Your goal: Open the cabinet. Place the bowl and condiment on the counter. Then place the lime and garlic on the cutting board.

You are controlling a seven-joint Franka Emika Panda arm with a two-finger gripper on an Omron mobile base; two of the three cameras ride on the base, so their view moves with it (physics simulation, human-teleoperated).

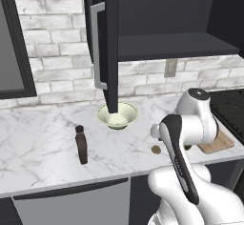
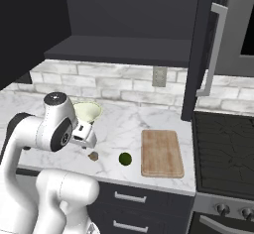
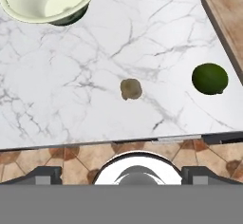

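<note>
The black cabinet (image 1: 106, 47) stands open, and its dark shelf (image 2: 124, 49) is bare. On the marble counter (image 1: 43, 133) sit the cream bowl (image 1: 117, 115) and the dark-brown condiment bottle (image 1: 81, 145), upright to the bowl's left. The tan garlic (image 3: 131, 88) lies near the counter's front edge, and the green lime (image 3: 210, 78) is to its right, close to the wooden cutting board (image 2: 161, 152). My gripper (image 3: 126, 174) hovers open above the garlic, holding nothing. The bowl (image 3: 47, 0) lies beyond it.
A black stove top (image 2: 223, 148) adjoins the counter right of the cutting board. The open cabinet door (image 2: 206, 44) with its silver handle hangs above the board's far right corner. A dark-framed window (image 1: 12, 43) is at the far left.
</note>
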